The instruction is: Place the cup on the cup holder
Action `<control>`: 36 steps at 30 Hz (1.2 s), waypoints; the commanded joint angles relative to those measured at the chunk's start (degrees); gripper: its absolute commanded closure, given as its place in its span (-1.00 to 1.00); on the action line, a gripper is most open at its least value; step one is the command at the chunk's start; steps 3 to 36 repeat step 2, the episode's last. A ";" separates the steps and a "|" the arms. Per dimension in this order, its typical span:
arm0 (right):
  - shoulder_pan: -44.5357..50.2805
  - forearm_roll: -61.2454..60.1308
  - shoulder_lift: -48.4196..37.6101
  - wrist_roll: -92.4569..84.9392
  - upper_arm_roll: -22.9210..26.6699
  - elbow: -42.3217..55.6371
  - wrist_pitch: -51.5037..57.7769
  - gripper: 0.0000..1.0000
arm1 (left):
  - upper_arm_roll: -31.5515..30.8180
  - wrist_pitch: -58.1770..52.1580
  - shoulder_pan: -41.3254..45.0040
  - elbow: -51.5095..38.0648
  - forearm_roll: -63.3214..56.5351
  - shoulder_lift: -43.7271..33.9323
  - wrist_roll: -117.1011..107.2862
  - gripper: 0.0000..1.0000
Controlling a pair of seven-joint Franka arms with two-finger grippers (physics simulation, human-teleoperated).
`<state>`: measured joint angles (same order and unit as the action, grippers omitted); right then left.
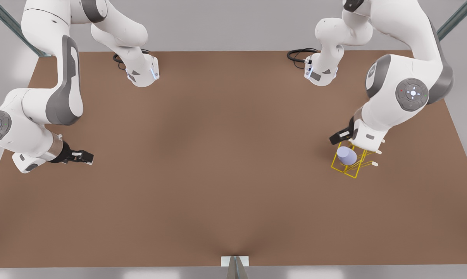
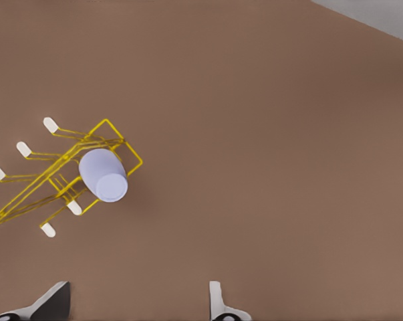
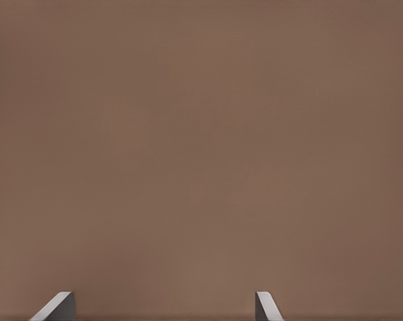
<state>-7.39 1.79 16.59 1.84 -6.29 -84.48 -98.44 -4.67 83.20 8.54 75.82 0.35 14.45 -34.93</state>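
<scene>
The pale lavender cup [image 1: 347,155] rests tilted on the yellow wire cup holder [image 1: 343,172] at the front view's right. In the left wrist view the cup [image 2: 103,175] sits across the cup holder's frame [image 2: 124,142], with white-capped prongs fanning out beside it. My left gripper [image 1: 337,137] hovers just behind and above the cup, apart from it. Its jaws are open and hold nothing [image 2: 136,307]. My right gripper [image 1: 84,157] waits at the front view's left over bare table, open and holding nothing [image 3: 162,309].
The brown table [image 1: 225,162] stretches wide between the two arms. Both arm bases [image 1: 142,71] and their black cables [image 1: 301,54] stand at the back edge. A small grey bracket [image 1: 235,263] sits at the middle of the front edge.
</scene>
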 commanded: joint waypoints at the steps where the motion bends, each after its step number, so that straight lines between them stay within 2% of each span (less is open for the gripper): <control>1: 0.01 -0.12 -0.07 0.01 -0.03 0.02 0.00 -1.00 | 0.27 -2.16 0.16 -0.94 -0.35 0.49 34.66 -1.00; 36: -0.08 -0.12 0.28 0.01 -0.03 0.20 0.00 -1.00 | 0.27 -2.25 0.16 -0.94 -0.35 0.49 34.57 -1.00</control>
